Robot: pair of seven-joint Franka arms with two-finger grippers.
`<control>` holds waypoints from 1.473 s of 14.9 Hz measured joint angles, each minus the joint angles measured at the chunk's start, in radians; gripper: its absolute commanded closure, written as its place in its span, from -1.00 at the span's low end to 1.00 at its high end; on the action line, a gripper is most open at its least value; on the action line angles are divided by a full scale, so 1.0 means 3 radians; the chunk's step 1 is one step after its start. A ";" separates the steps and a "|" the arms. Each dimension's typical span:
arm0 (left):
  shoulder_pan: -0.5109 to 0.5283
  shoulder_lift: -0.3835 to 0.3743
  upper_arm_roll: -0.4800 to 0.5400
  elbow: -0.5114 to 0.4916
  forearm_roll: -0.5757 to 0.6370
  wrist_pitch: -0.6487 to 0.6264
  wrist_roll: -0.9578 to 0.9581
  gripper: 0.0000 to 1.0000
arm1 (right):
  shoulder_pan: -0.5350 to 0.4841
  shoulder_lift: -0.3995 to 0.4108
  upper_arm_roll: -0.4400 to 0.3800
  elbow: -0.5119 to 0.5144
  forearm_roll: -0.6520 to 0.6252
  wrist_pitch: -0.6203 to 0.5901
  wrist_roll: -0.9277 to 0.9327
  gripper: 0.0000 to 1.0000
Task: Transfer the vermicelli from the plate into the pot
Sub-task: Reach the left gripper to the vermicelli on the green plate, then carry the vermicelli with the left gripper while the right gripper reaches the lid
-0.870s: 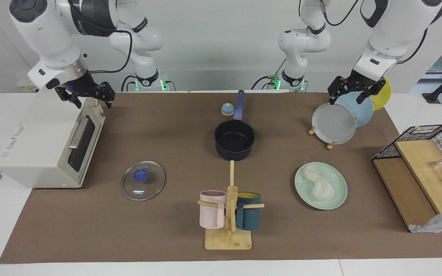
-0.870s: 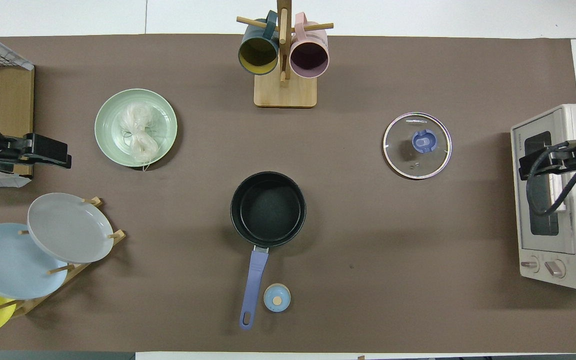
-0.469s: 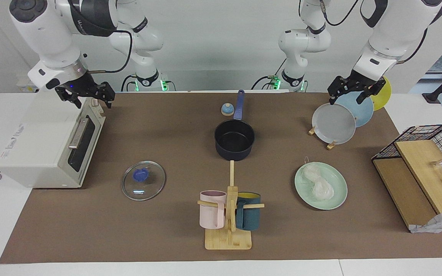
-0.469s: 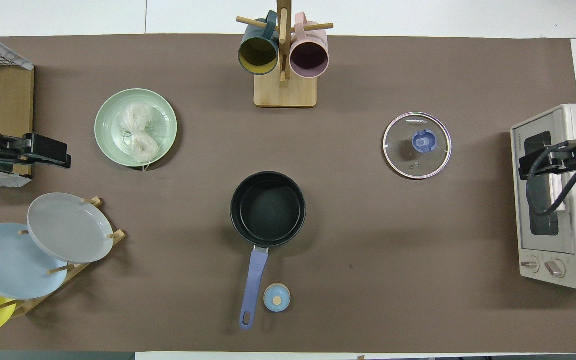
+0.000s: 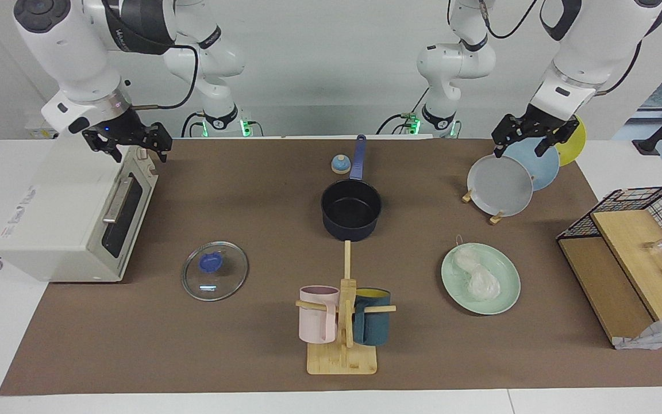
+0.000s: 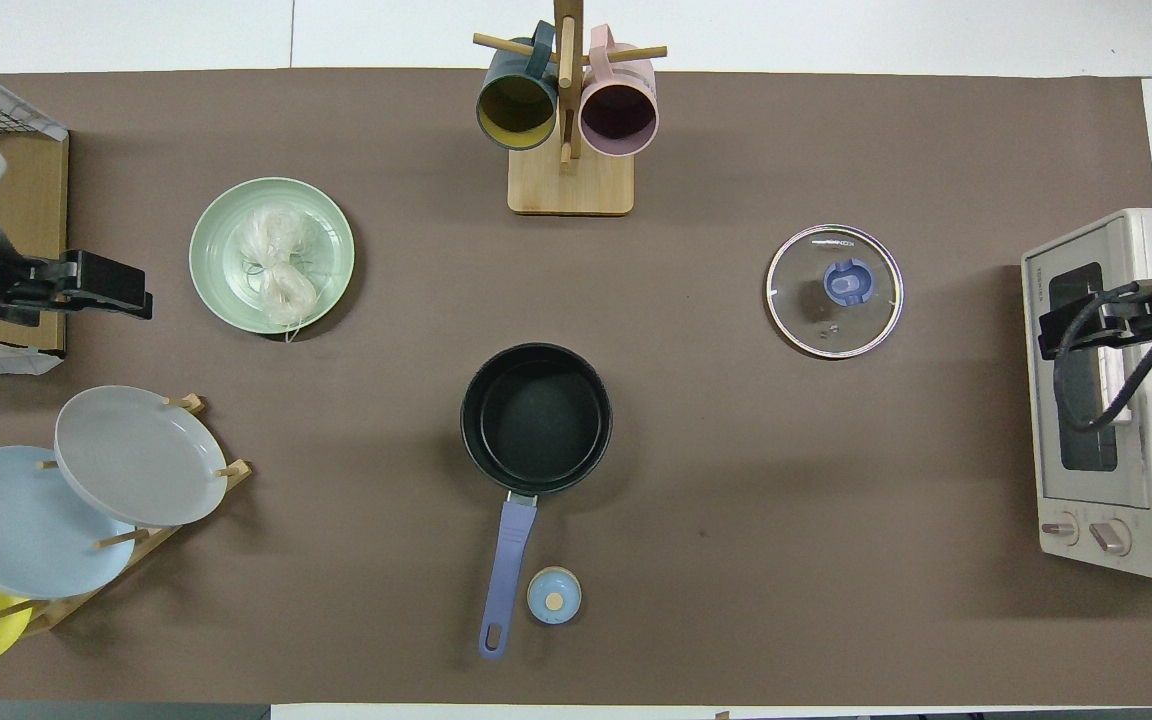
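Observation:
Whitish vermicelli [image 5: 476, 273] [image 6: 276, 262] lies on the mint-green plate [image 5: 509, 283] [image 6: 217, 262] toward the left arm's end of the table. The dark navy pot [image 5: 351, 210] [image 6: 536, 418] stands mid-table with nothing in it, its blue handle [image 6: 508, 560] pointing toward the robots. My left gripper [image 5: 518, 148] [image 6: 128, 300] hangs open and holds nothing near the rack of plates. My right gripper [image 5: 139, 150] [image 6: 1054, 338] waits open and holds nothing above the toaster oven.
A toaster oven [image 5: 72, 218] stands at the right arm's end, with a glass lid [image 5: 215, 270] beside it. A mug tree [image 5: 343, 322] stands farther from the robots than the pot. Also here are a plate rack [image 5: 500, 185], a wire-and-wood shelf [image 5: 630, 253] and a small blue knob [image 5: 340, 164].
The left gripper has drifted slightly away from the robots, near the rack. The right arm, the vermicelli, the plate and the pot have not moved.

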 measured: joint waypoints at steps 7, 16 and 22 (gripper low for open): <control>-0.0048 0.1284 -0.0031 -0.0002 -0.0010 0.1237 -0.0249 -1.00 | 0.0000 0.0000 0.0000 0.0000 0.0000 0.0000 0.0000 -1.00; -0.0076 0.1616 -0.0034 0.0012 0.0205 0.1504 -0.0289 -0.32 | 0.0001 0.0001 0.0074 0.0001 0.0006 0.0072 0.0000 -1.00; -0.0075 0.1614 -0.0021 -0.0012 0.0211 0.1537 -0.0295 1.00 | 0.0002 0.0157 0.0141 -0.0007 0.0052 0.0274 0.0000 -1.00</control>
